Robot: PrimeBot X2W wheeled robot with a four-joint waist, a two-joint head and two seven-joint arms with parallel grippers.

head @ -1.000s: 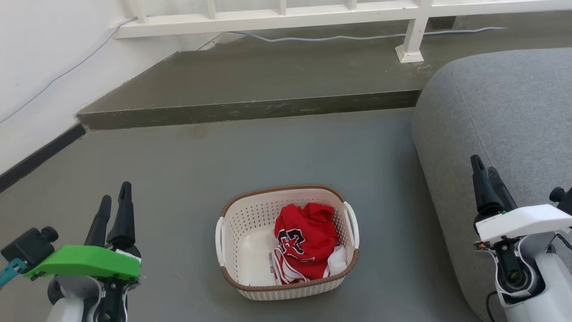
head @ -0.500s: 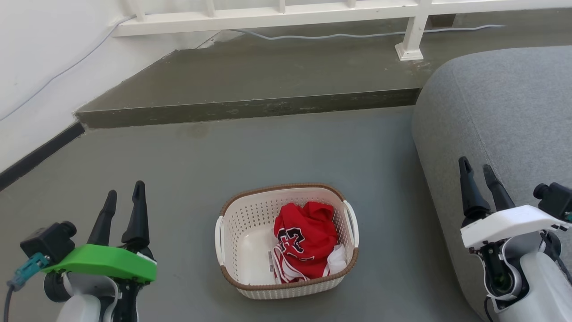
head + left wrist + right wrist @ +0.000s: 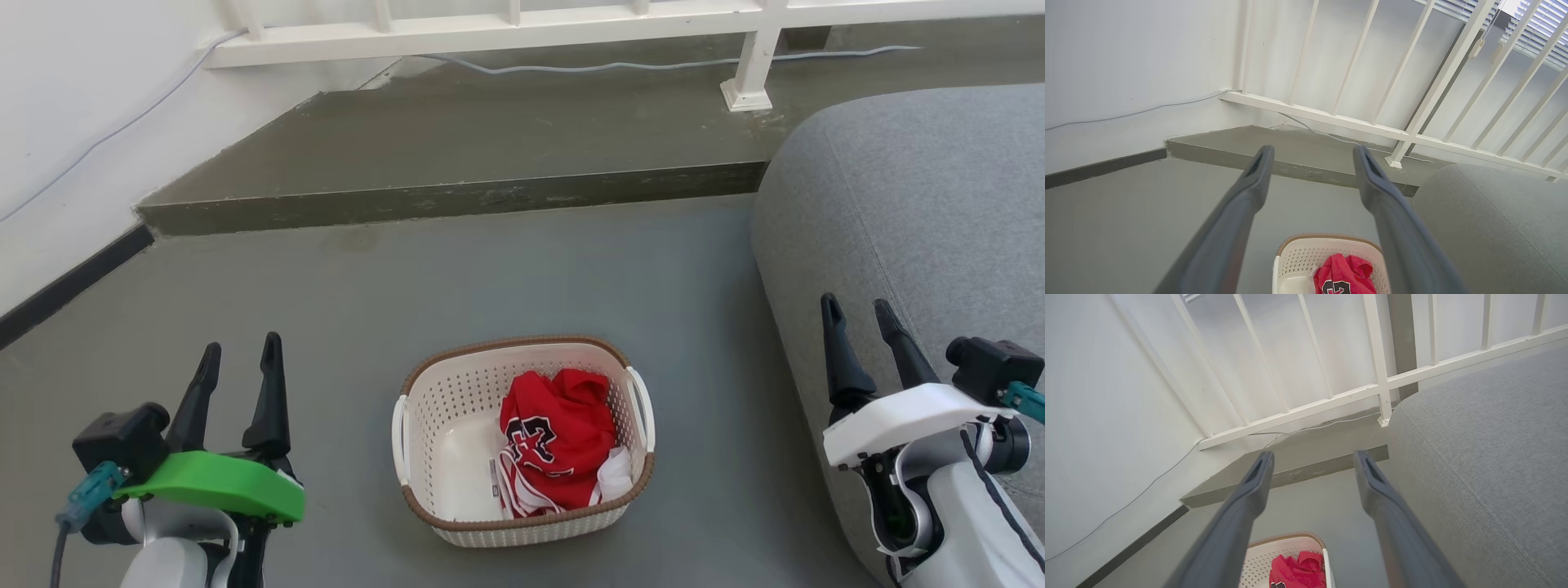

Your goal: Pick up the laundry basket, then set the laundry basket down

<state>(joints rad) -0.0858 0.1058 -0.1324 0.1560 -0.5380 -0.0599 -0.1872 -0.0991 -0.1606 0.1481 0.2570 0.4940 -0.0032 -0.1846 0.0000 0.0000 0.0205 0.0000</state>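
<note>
The laundry basket, cream-white and perforated with a brown rim and white side handles, stands on the grey floor in the middle of the head view. A crumpled red garment lies in its right half. My left gripper is open, to the basket's left and well apart from it. Open too, my right gripper stands to the basket's right, in front of the grey sofa. Both wrist views catch the basket low between the spread fingers, with nothing held.
A grey sofa fills the right side, close to my right arm. Behind the basket a low concrete step rises, with a white railing and a cable along it. A white wall with a dark skirting runs along the left.
Both arms have shifted inward toward the basket. Both grippers have stayed open. The basket has not moved.
</note>
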